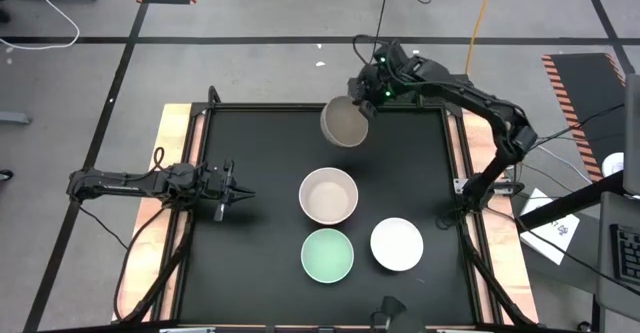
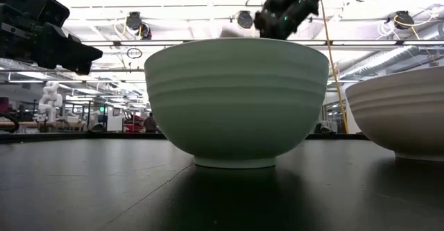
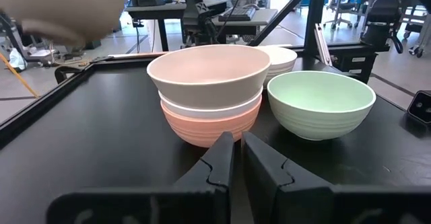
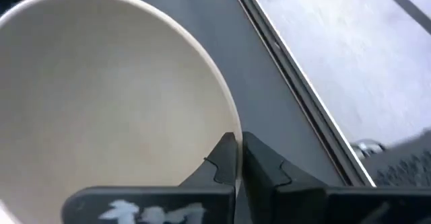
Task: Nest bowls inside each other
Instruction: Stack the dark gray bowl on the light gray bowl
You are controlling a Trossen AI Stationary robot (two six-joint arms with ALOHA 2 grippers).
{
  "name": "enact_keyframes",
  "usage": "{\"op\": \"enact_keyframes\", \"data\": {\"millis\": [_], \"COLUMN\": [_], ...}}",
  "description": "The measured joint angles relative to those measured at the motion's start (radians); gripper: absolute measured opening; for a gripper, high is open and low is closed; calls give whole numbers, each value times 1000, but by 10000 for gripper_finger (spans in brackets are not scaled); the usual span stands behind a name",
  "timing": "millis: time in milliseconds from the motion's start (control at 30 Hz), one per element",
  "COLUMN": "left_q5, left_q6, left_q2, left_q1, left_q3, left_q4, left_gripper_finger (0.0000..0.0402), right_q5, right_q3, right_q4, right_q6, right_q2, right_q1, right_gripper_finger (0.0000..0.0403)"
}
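Bowls look light, rigid, slick; my right end effector pinches the grey-brown bowl by its rim at 12 o'clock. Left end effector sits pressed together at 9.

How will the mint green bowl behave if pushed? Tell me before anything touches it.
The mint green bowl looks rigid, probably holding its shape. Its narrow foot under wide walls suggests a push at the rim could tip it; a low push likely slides it across the smooth black table.
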Motion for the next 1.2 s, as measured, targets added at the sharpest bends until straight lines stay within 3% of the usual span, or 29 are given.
{"op": "enact_keyframes", "data": {"millis": [367, 667, 867, 1067, 1200], "left_q5": [0, 0, 0, 0, 0], "left_q6": [3, 3, 1, -4, -6], "left_q2": [0, 0, 0, 0, 0], "left_q1": [0, 0, 0, 0, 0], "left_q3": [0, 0, 0, 0, 0], "left_q4": [0, 0, 0, 0, 0], "left_gripper_finger": [31, 31, 31, 31, 31], "right_q5": [-23, -14, 80, 81, 30], "right_q3": [19, 127, 234, 236, 161], "right_q4": [5, -68, -208, -211, -192], "right_q6": [49, 57, 11, 23, 28], "right_q2": [-90, -93, -100, -156, -210], "right_q1": [134, 152, 152, 153, 186], "right_gripper_finger": [0, 0, 0, 1, 2]}}
